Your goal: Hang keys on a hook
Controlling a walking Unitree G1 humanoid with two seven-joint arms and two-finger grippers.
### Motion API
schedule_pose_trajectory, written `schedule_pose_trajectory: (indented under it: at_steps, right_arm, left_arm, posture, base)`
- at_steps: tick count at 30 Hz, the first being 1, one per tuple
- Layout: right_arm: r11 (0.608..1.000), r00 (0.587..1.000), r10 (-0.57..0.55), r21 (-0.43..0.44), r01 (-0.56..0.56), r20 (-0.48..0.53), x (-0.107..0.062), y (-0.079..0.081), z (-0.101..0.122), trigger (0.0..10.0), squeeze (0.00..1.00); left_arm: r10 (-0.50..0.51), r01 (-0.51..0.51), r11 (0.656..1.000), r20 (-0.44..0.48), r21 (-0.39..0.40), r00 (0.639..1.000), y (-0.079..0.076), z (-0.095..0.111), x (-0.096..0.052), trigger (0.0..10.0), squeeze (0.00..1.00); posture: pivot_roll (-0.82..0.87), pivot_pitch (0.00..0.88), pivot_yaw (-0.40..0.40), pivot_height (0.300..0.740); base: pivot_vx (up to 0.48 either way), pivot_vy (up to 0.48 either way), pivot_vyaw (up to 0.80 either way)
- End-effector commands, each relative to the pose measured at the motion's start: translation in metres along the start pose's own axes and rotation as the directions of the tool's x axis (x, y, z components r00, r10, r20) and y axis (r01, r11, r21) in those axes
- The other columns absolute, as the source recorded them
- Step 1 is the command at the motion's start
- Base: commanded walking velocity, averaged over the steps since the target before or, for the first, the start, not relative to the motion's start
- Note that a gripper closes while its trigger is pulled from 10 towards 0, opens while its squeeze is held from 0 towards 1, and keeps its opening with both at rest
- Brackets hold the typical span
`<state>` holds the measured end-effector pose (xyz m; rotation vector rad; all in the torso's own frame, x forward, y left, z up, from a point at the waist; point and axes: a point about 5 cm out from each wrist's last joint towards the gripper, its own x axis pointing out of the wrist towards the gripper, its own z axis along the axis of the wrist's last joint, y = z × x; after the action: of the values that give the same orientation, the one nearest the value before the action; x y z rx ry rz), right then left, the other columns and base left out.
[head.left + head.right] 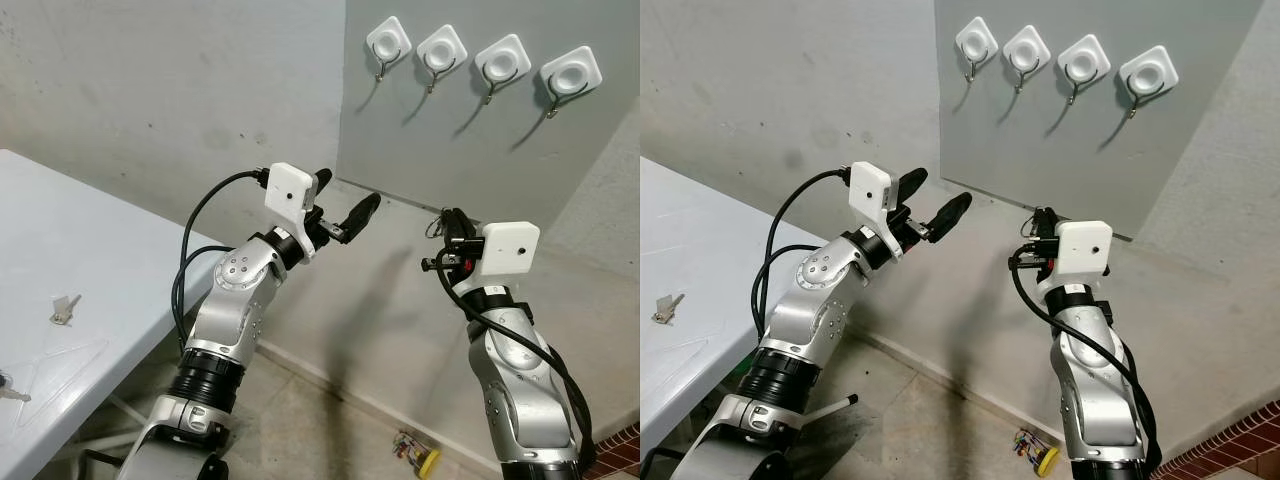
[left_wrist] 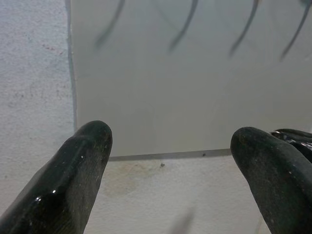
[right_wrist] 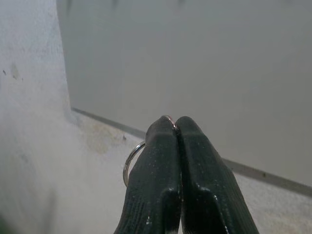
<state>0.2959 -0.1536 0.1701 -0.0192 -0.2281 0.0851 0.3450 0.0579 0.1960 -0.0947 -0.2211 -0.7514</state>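
Pinching a thin silver key ring (image 3: 130,163), the right gripper (image 1: 447,228) sits below the four white square wall hooks (image 1: 484,62), well apart. Hanging remains undone. In the left wrist view, the left gripper (image 2: 170,168) is spread empty below those hooks.

Head views are evenly lit and sharp, light coming from up and to the right, so the hooks (image 1: 452,55) throw long slanted shadows down-left on the grey panel (image 1: 480,140). Tabletop (image 1: 60,240) looks washed out (near overexposed). Wrist views are softer, close-up fingers (image 2: 73,180) glossy with small glints.
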Motion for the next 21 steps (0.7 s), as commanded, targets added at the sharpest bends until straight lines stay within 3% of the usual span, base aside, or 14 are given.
schedule_pose_trajectory:
  at_steps: [1,21]
  right_arm:
    - [1.0,1.0,0.012,0.004,-0.012,0.026,0.005,0.003,0.004,10.0,0.0]
    - [0.999,0.994,0.028,0.028,-0.032,0.108,0.032,0.009,0.024,10.0,0.0]
  left_arm:
    - [-0.02,0.02,1.0,0.009,0.017,1.0,-0.002,0.006,0.004,10.0,0.0]
    - [-0.056,0.056,0.998,0.02,-0.011,0.998,-0.008,0.01,0.01,10.0,0.0]
  posture:
    - [-0.09,0.04,0.037,0.74]
    - [-0.08,0.055,0.031,0.74]
  base:
    - [0.0,0.0,0.0]
    - [0.0,0.0,0.0]
